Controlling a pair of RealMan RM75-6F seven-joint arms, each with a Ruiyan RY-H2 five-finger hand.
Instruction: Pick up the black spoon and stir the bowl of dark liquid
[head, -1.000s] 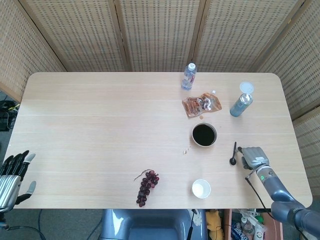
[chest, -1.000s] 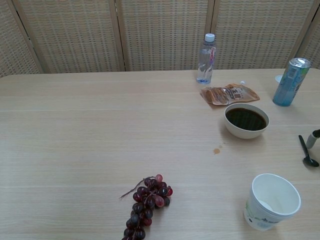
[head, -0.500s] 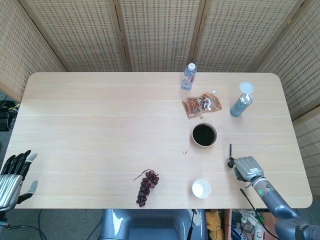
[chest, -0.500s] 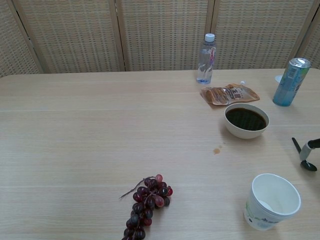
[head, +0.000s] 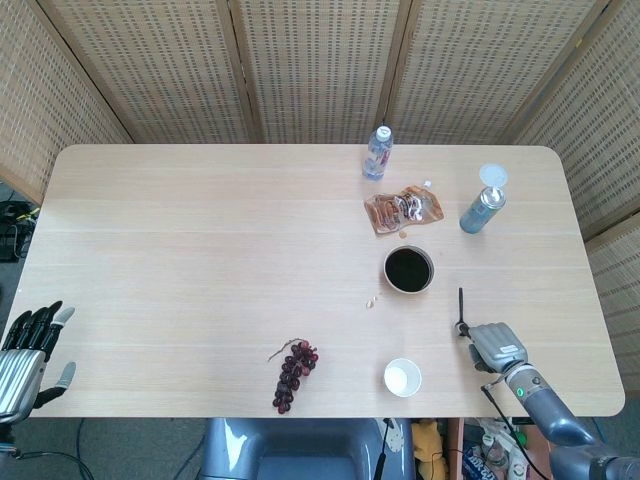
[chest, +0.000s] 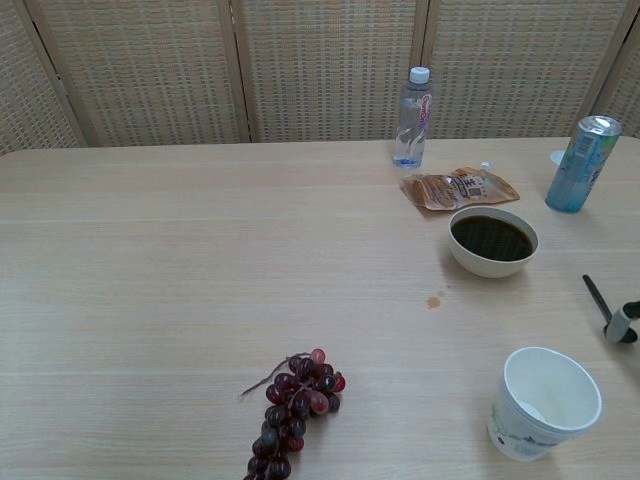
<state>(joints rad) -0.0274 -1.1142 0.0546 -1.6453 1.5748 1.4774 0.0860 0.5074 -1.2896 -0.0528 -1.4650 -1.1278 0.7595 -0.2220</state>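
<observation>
At lower right, the right robot hand (head: 497, 345) touches the black spoon (head: 461, 310); whether it grips it I cannot tell. A loose hold could skid the spoon off the worktop (head: 200, 250) edge, or tip the bowl of dark liquid (head: 408, 270) on approach.

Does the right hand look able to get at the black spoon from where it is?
Probably yes. The right hand sits right at the bowl end of the black spoon, with nothing between them; the paper cup and bowl stand apart to the side.

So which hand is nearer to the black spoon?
Right. The right hand touches the black spoon's bowl end; the left hand is over the table's near left corner.
</observation>
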